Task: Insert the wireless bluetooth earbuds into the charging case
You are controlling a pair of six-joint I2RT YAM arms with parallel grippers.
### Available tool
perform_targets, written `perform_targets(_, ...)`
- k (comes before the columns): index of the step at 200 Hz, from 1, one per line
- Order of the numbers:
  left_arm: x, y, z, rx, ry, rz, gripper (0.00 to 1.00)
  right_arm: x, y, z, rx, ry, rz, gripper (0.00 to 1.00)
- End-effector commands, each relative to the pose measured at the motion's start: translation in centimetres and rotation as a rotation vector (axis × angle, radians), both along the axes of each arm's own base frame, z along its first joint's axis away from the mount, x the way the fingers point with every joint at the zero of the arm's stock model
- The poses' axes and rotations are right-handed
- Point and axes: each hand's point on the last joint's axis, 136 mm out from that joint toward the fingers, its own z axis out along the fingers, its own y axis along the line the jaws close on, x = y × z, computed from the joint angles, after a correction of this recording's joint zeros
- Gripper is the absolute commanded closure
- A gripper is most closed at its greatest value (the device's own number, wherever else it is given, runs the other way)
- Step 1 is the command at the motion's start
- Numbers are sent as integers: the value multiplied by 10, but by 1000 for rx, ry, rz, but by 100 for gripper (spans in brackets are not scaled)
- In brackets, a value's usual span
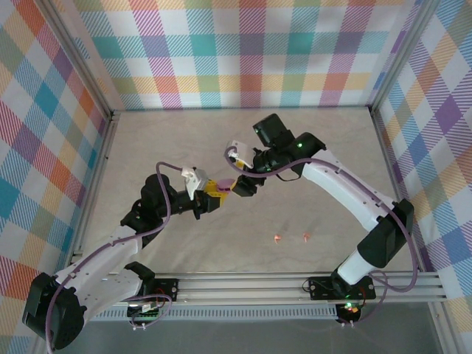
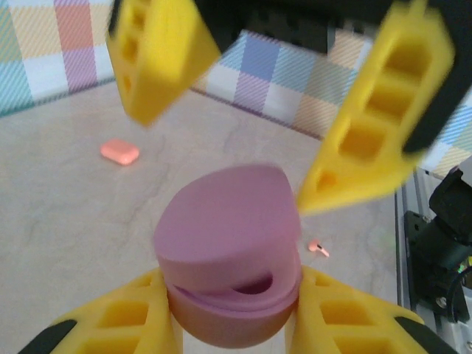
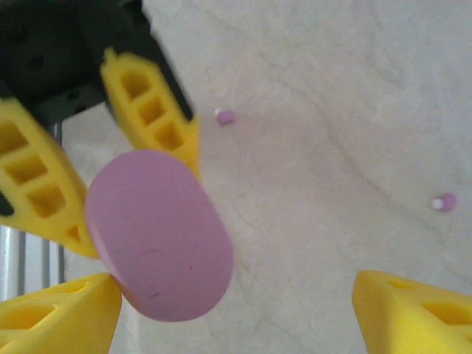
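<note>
My left gripper (image 2: 232,299) is shut on the base of a lilac-purple charging case (image 2: 225,221) and holds it above the table; its lid sits slightly ajar. In the top view, left gripper (image 1: 210,198) and case (image 1: 220,186) meet my right gripper (image 1: 242,187) at mid-table. My right gripper (image 3: 236,295) is open, with one finger (image 3: 59,313) beside the case's lid (image 3: 158,236). Two lilac earbuds (image 3: 225,116) (image 3: 445,201) lie on the table. Two salmon-orange earbuds (image 1: 276,237) (image 1: 306,237) lie nearer the front rail.
A salmon-orange case (image 2: 119,151) rests shut on the table beyond the held case. The aluminium rail (image 1: 295,284) with both arm bases runs along the near edge. Checked walls (image 1: 236,51) close in the back and both sides.
</note>
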Motion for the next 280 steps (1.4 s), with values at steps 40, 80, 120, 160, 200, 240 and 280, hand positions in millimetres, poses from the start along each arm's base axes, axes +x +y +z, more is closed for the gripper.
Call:
perform_targets(40, -22, -10, 6, -8, -22, -115, 80, 27, 1, 24, 81, -50, -65, 18)
perform_targets(80, -12, -8, 4, -16, -6, -51, 80, 21, 3, 25, 116, -10, -70, 18)
perform_targets(120, 4, 0, -6, -23, 54, 60, 80, 14, 4, 54, 259, -4, -102, 17)
perform_targets(160, 22, 16, -25, -12, 147, 196, 81, 34, -9, 78, 333, 13, -287, 19)
perform_targets(200, 19, 25, -27, -5, 164, 239, 80, 70, -25, 63, 315, 113, -515, 22)
perform_targets(240, 15, 35, -25, 4, 186, 285, 80, 115, -16, -1, 240, 314, -690, 28)
perform_targets(280, 9, 45, -28, -2, 196, 324, 80, 162, 22, -68, 158, 474, -732, 38)
